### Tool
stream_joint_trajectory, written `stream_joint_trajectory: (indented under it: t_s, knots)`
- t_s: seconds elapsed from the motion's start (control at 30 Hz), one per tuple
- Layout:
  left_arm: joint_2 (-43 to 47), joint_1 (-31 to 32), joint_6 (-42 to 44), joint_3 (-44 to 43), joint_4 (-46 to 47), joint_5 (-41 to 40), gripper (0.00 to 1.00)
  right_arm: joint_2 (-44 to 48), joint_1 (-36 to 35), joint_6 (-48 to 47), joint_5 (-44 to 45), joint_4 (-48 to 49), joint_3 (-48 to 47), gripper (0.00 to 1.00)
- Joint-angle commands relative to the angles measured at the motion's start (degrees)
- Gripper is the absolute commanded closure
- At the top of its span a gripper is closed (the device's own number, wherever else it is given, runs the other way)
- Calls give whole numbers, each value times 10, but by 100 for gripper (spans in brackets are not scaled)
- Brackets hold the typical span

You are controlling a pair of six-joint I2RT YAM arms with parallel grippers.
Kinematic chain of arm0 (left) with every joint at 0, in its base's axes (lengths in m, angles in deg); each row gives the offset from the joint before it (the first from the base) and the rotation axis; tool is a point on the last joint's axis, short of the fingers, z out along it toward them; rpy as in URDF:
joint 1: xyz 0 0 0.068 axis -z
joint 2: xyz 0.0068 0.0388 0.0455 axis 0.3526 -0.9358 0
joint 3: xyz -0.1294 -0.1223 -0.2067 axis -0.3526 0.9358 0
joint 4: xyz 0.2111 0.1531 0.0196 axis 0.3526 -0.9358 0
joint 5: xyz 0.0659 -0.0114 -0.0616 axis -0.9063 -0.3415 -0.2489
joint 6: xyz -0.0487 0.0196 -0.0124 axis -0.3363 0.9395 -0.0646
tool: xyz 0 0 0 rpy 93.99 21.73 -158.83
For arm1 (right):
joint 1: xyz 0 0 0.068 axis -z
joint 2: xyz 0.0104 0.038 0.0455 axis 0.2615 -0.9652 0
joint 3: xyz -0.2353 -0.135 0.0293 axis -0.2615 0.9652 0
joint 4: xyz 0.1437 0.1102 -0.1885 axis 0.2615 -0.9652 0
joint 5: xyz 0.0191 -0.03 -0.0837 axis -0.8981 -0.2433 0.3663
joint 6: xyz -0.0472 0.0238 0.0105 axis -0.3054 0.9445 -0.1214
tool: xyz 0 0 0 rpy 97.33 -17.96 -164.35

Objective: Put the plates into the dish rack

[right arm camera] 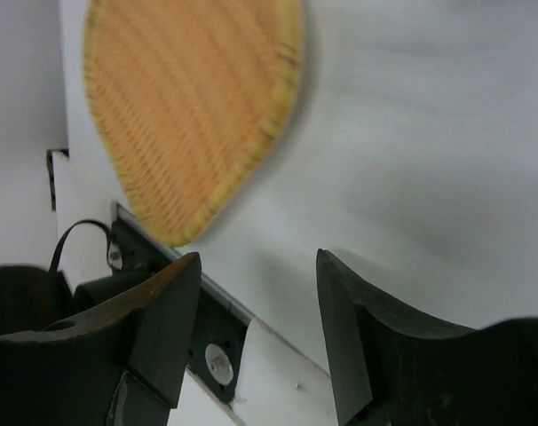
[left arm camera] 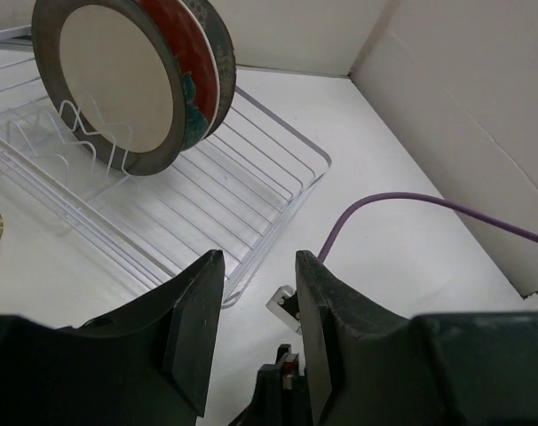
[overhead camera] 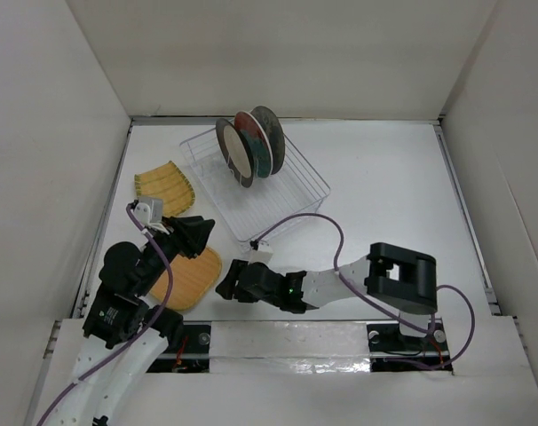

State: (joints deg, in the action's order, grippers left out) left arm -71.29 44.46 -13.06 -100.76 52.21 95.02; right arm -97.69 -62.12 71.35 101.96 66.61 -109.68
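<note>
Dish rack [overhead camera: 296, 191]: clear wire basket, just ahead of L gripper [left arm camera: 257, 262], near corner almost under its tips. Three plates stand upright in the prongs. Dark-rim silver plate [left arm camera: 109, 84] is nearest, red/teal plate [left arm camera: 185, 62] touches behind it, dark plate [overhead camera: 271, 131] is farthest.

Two not yet loaded, flat on table [overhead camera: 384, 195]. Fan-shaped yellow plate [overhead camera: 165, 185] lies beyond L gripper, to its left. Round yellow-orange plate [right arm camera: 193, 98] is right ahead of R gripper [right arm camera: 258, 257], close but apart, w/ L gripper over its far edge.

Round one prob. stiff, light, not breakable. Ribs should aid grip, but it lies flat, so pinch the rim at the edge nearest R gripper.

Both grippers: jaws apart, nothing between, touching nothing.
</note>
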Motion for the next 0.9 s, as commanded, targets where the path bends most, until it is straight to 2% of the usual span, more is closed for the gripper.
stream_joint_trajectory:
  t_s: [0.0,0.1,0.27,0.5,0.6,0.67,0.73,0.87]
  knots:
    - [32,-3,2,32,59,22,64,-45,0,130,16,69,-32,38]
    - [65,-3,-1,75,73,15,64,-101,0,174,15,78,-58,37]
    - [74,21,9,73,69,-6,63,-163,5,240,15,116,-73,39]
    - [96,21,13,72,66,-13,63,-211,16,313,15,118,-90,52]
    - [100,27,13,71,64,-16,63,-229,21,337,8,129,-89,61]
    - [100,27,13,71,64,-16,63,-232,21,341,9,135,-84,73]
    - [98,27,13,71,64,-16,63,-227,21,333,13,142,-79,98]
    - [99,27,13,69,63,-18,63,-191,3,278,37,147,-65,100]
